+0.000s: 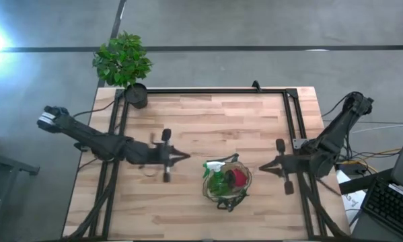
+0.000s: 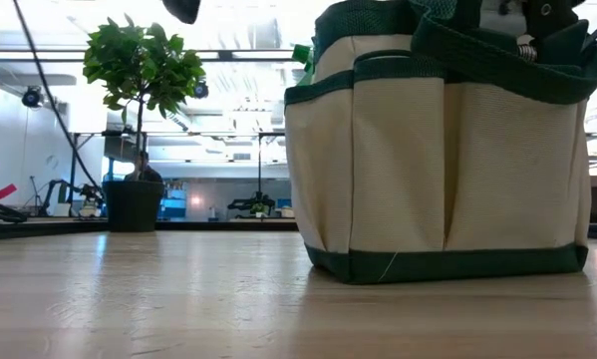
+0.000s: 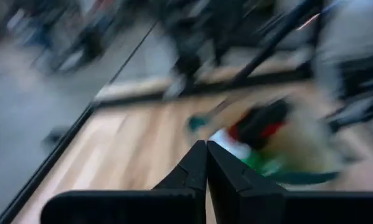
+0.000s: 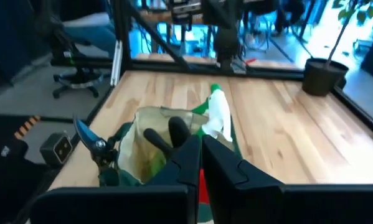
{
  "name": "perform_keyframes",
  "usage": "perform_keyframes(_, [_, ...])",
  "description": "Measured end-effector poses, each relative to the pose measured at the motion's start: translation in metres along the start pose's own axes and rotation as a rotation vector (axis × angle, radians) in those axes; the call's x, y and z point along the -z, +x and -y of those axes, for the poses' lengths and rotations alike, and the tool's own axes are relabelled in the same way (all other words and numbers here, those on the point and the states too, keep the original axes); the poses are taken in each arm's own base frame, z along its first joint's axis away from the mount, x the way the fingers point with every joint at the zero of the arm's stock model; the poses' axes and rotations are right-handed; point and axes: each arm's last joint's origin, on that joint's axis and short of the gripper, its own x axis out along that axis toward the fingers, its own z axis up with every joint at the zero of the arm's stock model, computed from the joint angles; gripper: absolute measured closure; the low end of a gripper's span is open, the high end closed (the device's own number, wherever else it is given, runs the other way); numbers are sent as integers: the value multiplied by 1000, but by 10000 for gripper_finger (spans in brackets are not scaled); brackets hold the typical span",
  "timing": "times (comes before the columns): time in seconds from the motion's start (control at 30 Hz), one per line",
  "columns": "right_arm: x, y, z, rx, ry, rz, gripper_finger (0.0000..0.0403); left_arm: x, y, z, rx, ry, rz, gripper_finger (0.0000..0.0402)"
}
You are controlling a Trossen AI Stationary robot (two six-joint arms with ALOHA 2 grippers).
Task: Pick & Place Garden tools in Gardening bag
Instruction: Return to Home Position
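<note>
No legible text, labels or numbers

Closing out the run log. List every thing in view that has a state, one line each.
gardening bag: upright on the table, top open, loaded.
spray bottle: in the bag, head poking out.
red item: inside the bag.
pruning shears: blades sticking up at the bag's rim.
left gripper: shut, empty, beside the bag.
right gripper: shut, empty, on the bag's other side.
potted plant: upright at a table corner.

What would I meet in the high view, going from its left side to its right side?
leafy plant → left gripper → gardening bag → right gripper
</note>
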Motion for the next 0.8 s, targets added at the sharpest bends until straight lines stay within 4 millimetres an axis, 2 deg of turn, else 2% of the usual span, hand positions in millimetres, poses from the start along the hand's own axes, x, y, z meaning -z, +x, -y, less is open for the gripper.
perform_keyframes(0.1, [7, -4, 9, -30, 10, 64, 395, 17, -18, -6, 139, 5, 174, 392])
perform_keyframes(0.23, [12, -6, 26, -141, 3, 173, 395, 49, -36, -27, 167, -56, 294, 397])
perform_keyframes(0.37, [9, -6, 52, -139, -2, 236, 395, 74, -45, -47, 178, -114, 313, 398])
perform_keyframes(0.53, [10, -7, 80, -137, -36, 266, 395, 91, -55, -61, 134, -106, 323, 398])
perform_keyframes(0.67, [26, -5, 96, -47, -38, 225, 395, 106, -64, -62, 114, -69, 324, 398])
perform_keyframes(0.8, [49, -5, 103, 1, -31, 203, 395, 126, -71, -63, 39, -73, 303, 398])
